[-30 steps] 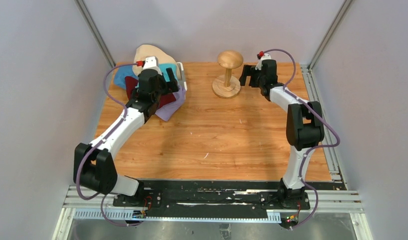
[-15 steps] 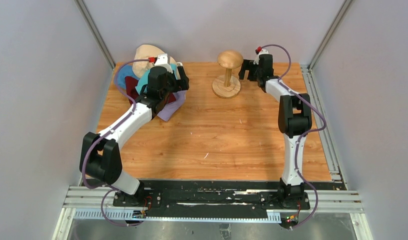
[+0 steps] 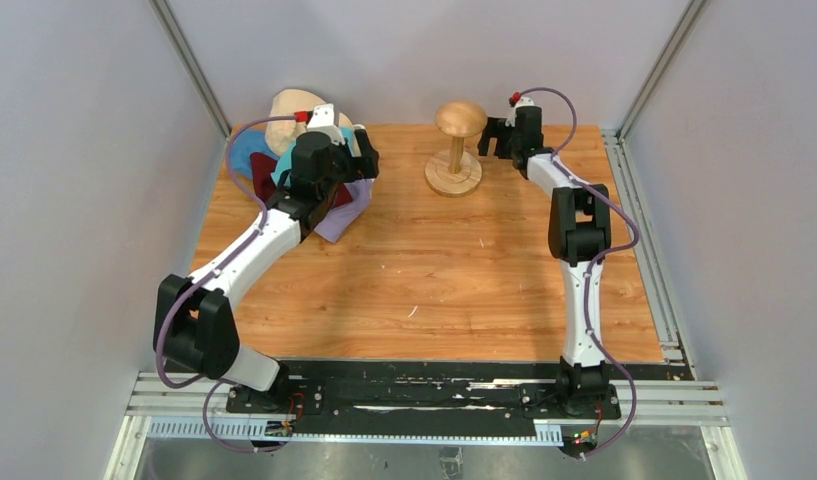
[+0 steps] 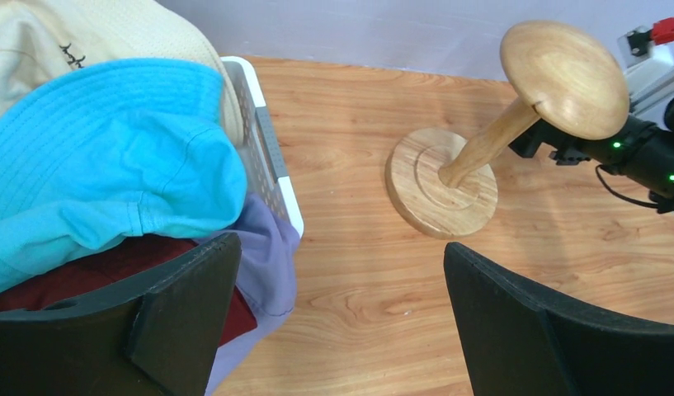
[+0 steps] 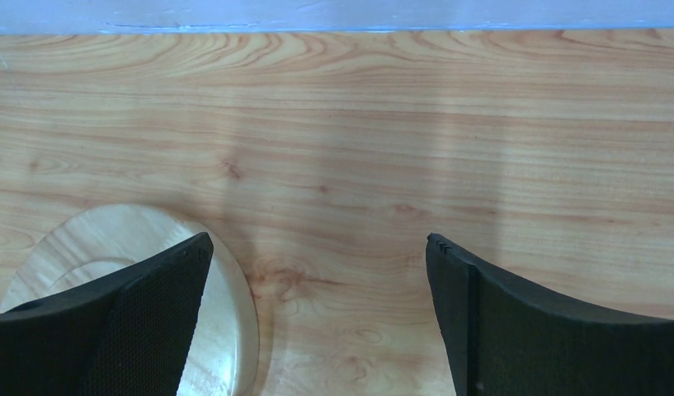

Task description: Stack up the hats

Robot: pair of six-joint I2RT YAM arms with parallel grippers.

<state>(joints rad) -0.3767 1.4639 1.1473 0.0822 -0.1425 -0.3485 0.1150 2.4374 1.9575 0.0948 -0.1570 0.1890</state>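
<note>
Setting: a robotics laboratory test cell.

Indicators:
- A wooden tabletop [image 3: 434, 290] is enclosed on its left, right and far sides by plain grey wall panels [image 3: 84, 150] joined at aluminium profile posts [image 3: 191, 65].
- Aluminium rails [image 3: 174, 405] and a black mounting plate [image 3: 424, 385] run along the tabletop's near edge.
- The left arm [image 3: 249, 255] and right arm [image 3: 584, 290] are bolted there, with purple cables [image 3: 639, 240] routed along them.

On the desk [image 3: 434, 280] the hats [image 3: 294, 108] lie heaped in the far left corner (beige at the back, lavender nearest). The left tool [image 3: 355, 155] hovers over the heap, jaws spread. The right tool [image 3: 497, 142], also spread, hangs just beside the wooden stand [image 3: 460, 118].
</note>
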